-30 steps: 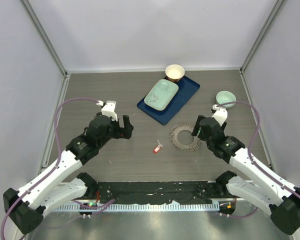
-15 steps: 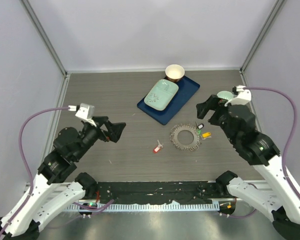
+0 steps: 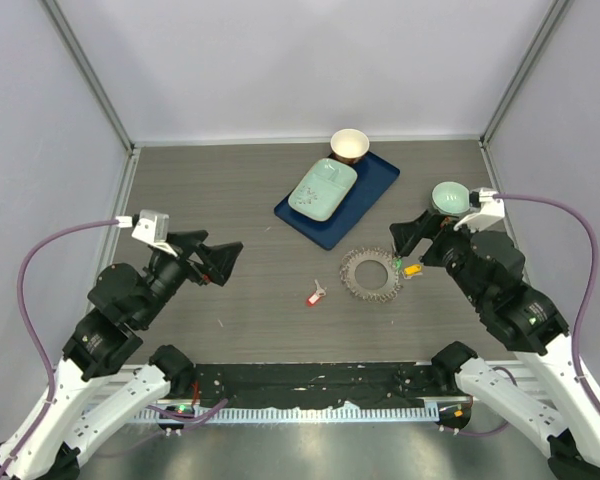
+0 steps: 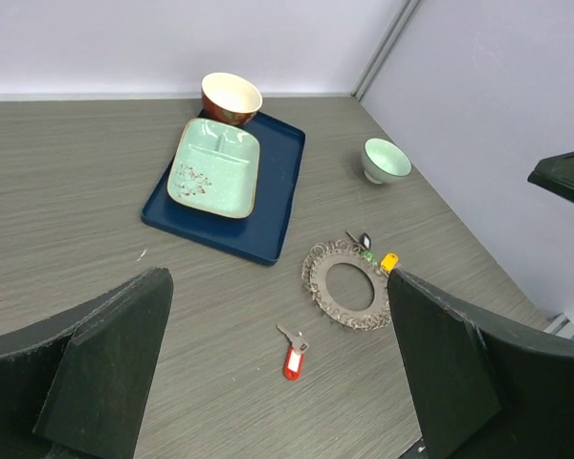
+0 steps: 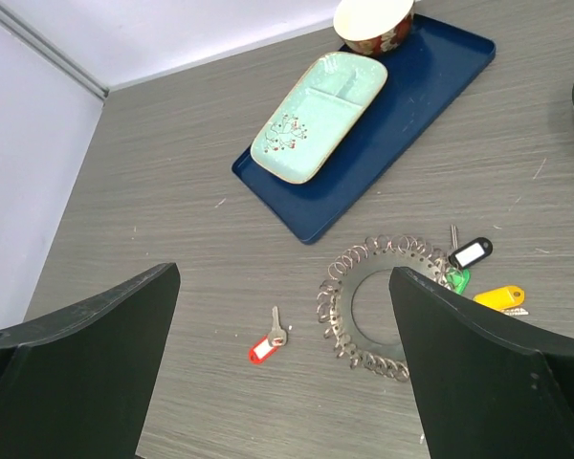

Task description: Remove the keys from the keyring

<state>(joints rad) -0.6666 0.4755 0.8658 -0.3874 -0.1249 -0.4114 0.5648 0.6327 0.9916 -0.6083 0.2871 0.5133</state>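
Observation:
The keyring (image 3: 370, 273) lies flat on the table, a grey ring fringed with small silvery loops. It also shows in the left wrist view (image 4: 349, 287) and the right wrist view (image 5: 378, 306). The red key (image 3: 315, 295) (image 4: 293, 356) (image 5: 266, 344) lies alone to its left, apart from it. The green key (image 5: 456, 280) and orange key (image 5: 500, 297) (image 3: 412, 268) lie at the ring's right edge beside a black-tagged key (image 5: 471, 252); I cannot tell if they are attached. My left gripper (image 3: 223, 258) (image 4: 277, 306) and right gripper (image 3: 415, 238) (image 5: 285, 287) are open, empty and raised above the table.
A blue tray (image 3: 370, 190) holding a pale green divided plate (image 3: 322, 188) lies behind the ring. A brown bowl (image 3: 349, 145) stands at the tray's far end. A pale green bowl (image 3: 451, 195) stands at the right. Walls close in three sides.
My right gripper has lifted up and back off the ring's right edge, uncovering the green and orange keys. My left arm has drawn back to the left and risen.

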